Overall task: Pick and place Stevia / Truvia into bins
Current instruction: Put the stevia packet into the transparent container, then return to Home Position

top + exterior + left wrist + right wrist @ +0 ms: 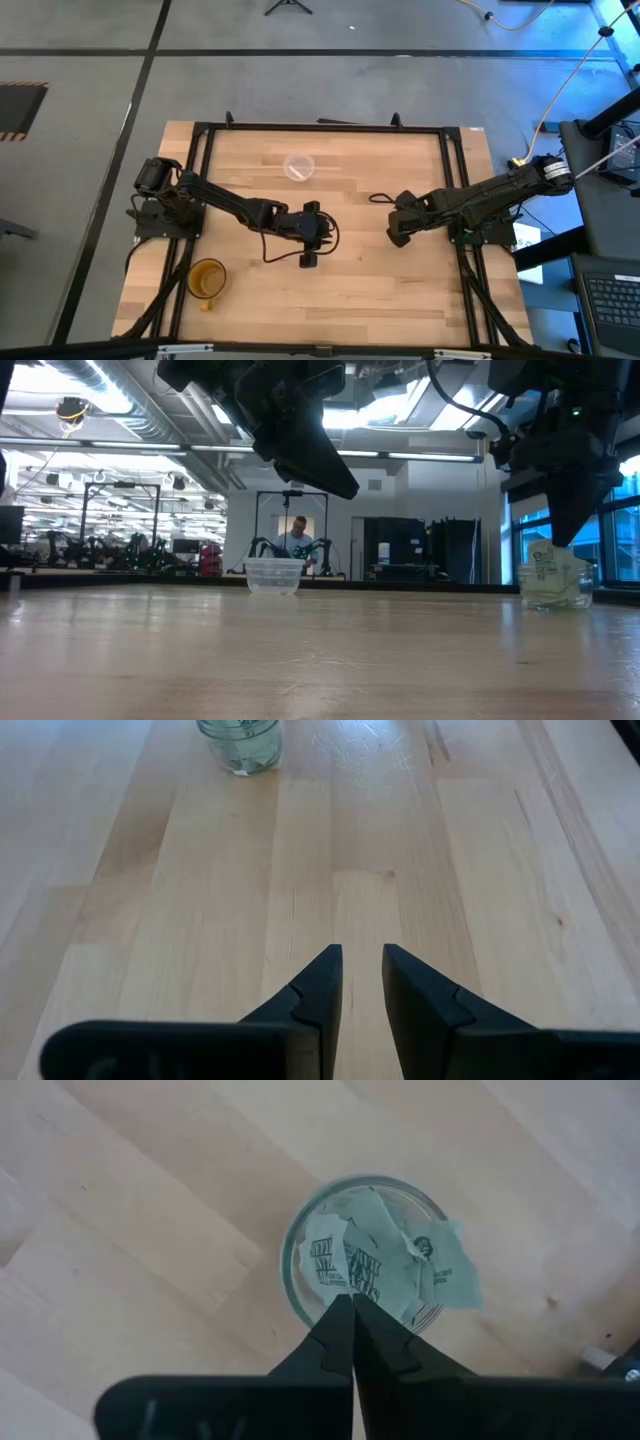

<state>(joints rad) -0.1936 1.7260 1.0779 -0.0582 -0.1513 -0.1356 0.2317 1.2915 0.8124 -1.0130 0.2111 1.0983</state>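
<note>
The smaller glassy cup (365,1255) stands on the table and holds several white-and-green Stevia sachets (385,1265), some sticking up over its rim. It also shows in the low view (555,588) and the left wrist view (240,742). My right gripper (352,1298) is shut, pointing down right over this cup; in the high view (398,228) it hides the cup. The wider whitish cup (298,167) stands at the far middle with a sachet (296,173) inside. My left gripper (362,960) hovers above mid-table (310,240), slightly open and empty. My right gripper's shut fingertips (565,540) come from above, pointing down, and stand right at the top of the sachets in the glassy cup. I cannot tell whether they touch the sachets. No sachet shows between the fingers.
An amber mug (207,278) with a handle stands near the table's front left. A black frame (320,128) runs around the wooden table top. A person (295,540) stands far behind the table in the low view. Bare wood lies between the two cups.
</note>
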